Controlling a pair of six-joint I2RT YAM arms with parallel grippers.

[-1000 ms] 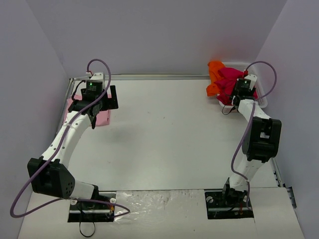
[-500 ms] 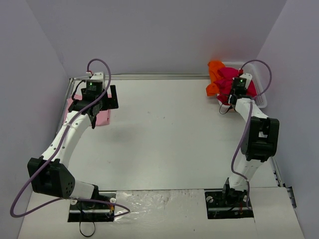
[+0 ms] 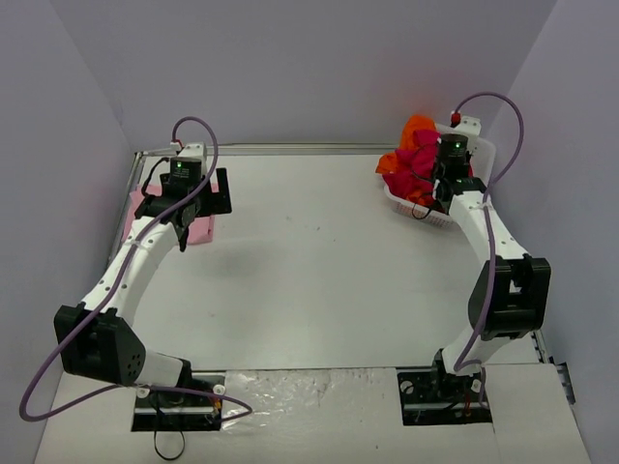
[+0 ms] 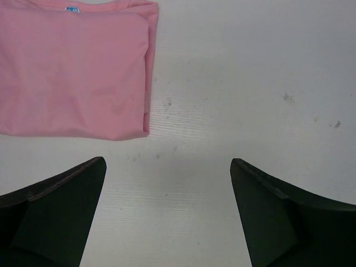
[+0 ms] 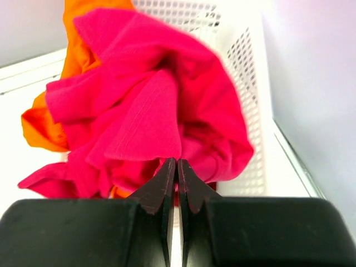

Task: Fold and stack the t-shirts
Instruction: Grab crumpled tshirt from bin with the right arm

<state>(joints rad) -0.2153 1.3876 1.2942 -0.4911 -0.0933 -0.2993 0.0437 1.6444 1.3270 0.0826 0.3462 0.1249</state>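
The crimson-magenta t-shirt (image 5: 150,105) is bunched over the white mesh basket (image 5: 250,67) with the bright orange t-shirt (image 5: 83,50) behind it. My right gripper (image 5: 178,162) is shut on a fold of the crimson-magenta shirt. From above, this gripper (image 3: 437,176) sits at the shirt pile (image 3: 418,159) in the far right corner. The pale pink t-shirt (image 4: 72,67) lies folded flat at the far left (image 3: 200,230). My left gripper (image 4: 167,183) is open and empty over bare table just right of it, also seen from above (image 3: 184,201). I cannot make out the dark red shirt.
The basket's rim (image 3: 411,205) leans out onto the table at the far right. Grey walls close in the back and both sides. A metal rail (image 3: 290,149) runs along the table's far edge.
My right gripper has moved left and up with the crimson-magenta shirt, and the basket and shirt pile have shifted left with it. The left arm has hardly moved.
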